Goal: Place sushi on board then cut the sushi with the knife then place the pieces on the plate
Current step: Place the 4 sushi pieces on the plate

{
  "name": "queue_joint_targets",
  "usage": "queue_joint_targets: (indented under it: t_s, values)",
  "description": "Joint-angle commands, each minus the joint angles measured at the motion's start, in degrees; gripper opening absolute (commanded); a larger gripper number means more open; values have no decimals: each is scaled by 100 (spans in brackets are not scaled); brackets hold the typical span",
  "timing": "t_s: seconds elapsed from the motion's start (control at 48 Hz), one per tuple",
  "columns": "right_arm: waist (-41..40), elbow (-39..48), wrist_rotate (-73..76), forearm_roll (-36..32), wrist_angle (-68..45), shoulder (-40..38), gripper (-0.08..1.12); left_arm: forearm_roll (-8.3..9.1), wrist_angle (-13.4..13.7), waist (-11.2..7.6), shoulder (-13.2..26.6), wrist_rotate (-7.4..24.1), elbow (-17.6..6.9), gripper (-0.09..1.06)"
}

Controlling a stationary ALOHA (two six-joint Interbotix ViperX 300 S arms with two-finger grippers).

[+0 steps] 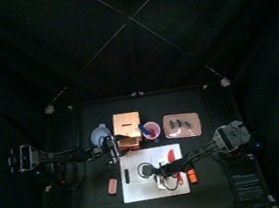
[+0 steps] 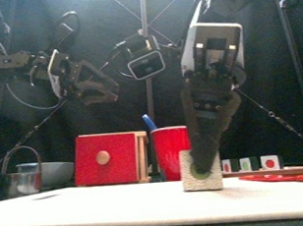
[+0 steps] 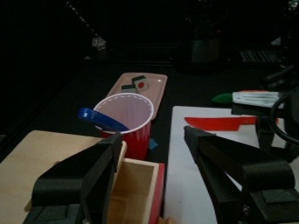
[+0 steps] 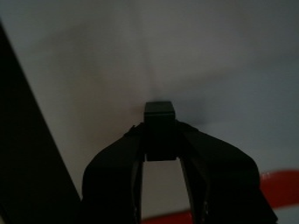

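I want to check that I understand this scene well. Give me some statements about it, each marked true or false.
1. The right gripper is shut on a sushi piece on the white board. True.
2. The blue knife stands in the red cup. True.
3. The red knife stands in the red cup. False: it lies on the white board.
4. The left gripper holds the blue knife. False: its jaws are open and empty.

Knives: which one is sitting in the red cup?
The blue knife: it sticks up out of the red cup. The red knife lies flat outside it.
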Motion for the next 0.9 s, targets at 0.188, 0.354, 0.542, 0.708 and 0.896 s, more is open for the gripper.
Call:
queue_joint_targets:
  t_s: [0.188, 0.354, 0.542, 0.708, 0.896]
  values:
    - [-949, 2180, 2250, -809, 396, -2496, 58, 9, -35, 35, -18, 9, -26, 93]
    - [-1512, 2988, 3445, -1257, 800, -3366, 58, 44, -35, 26, -18, 18, -35, 93]
    - [-2197, 3270, 3902, -1916, 1125, -3850, 58, 123, -35, 35, -18, 9, -70, 93]
    - [-3243, 3375, 3876, -2320, 1020, -3823, 58, 123, -35, 26, -18, 9, -44, 93]
    - [-3938, 3612, 3867, -2602, 79, -3691, 58, 123, -35, 18, -18, 9, -35, 93]
